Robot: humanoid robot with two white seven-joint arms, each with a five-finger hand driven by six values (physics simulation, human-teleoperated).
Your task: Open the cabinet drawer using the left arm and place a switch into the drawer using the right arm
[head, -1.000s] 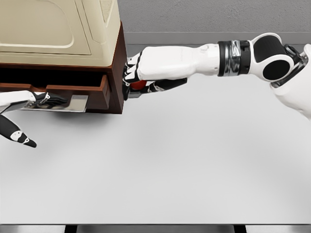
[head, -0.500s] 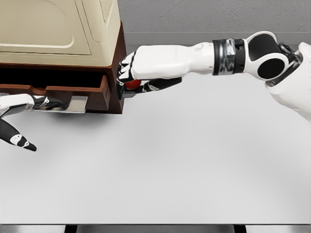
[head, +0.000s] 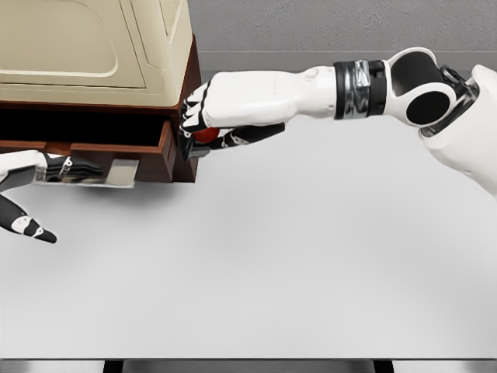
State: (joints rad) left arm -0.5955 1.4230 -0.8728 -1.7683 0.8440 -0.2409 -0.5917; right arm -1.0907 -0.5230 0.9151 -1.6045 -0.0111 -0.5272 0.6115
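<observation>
A brown cabinet [head: 185, 85] stands at the upper left with a cream appliance on top. Its drawer [head: 116, 151] is pulled out toward me, with a metal handle [head: 93, 172] on the front. My left hand [head: 54, 167] is curled around that handle; one finger points down and to the right below it. My right hand [head: 203, 124] is shut on a switch [head: 205, 135], a dark block with a red button. It holds the switch against the cabinet's right front corner, above and right of the open drawer.
The cream appliance [head: 93, 47] covers the cabinet top. The white table [head: 272, 264] stretches out in front and to the right. A grey wall runs behind it.
My right hand has carried the switch to the left, up to the cabinet's corner. My left hand has moved a little further toward me with the handle.
</observation>
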